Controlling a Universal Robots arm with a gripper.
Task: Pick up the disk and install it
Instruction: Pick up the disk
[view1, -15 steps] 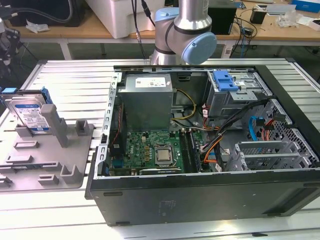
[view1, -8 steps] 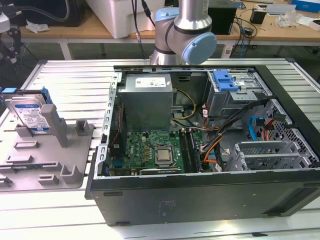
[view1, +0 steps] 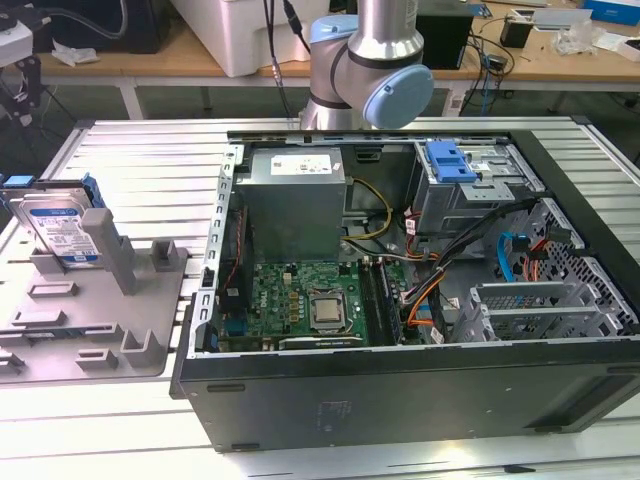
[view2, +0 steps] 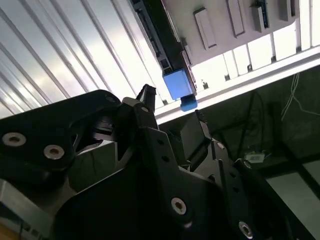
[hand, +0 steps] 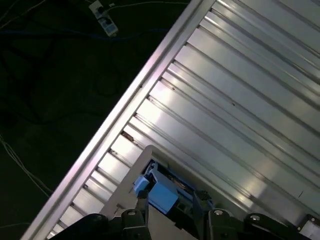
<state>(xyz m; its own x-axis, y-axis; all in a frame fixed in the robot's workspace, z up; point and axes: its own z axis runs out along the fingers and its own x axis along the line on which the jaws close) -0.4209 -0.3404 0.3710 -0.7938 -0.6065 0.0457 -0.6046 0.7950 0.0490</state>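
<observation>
The disk (view1: 62, 226) stands on edge in a grey holder (view1: 90, 320) at the exterior view's left, its silver face with the white-and-blue label framed by a blue carrier. In both wrist views the carrier's blue end (view2: 177, 84) (hand: 159, 192) shows from above, between the fingertips and well beyond them. The gripper (view2: 172, 107) (hand: 170, 202) hangs over the disk, open, with nothing between its black fingers (view2: 146, 94). The arm's base and shoulder rise at the back of the table.
An open computer case (view1: 400, 400) lies on the slatted aluminium table (view1: 140, 150), with a grey power-supply box (view1: 295, 200), a motherboard (view1: 300, 300) and a drive cage holding a blue bracket (view1: 450, 160). The table edge (hand: 125, 112) and a dark floor with cables lie beside the holder.
</observation>
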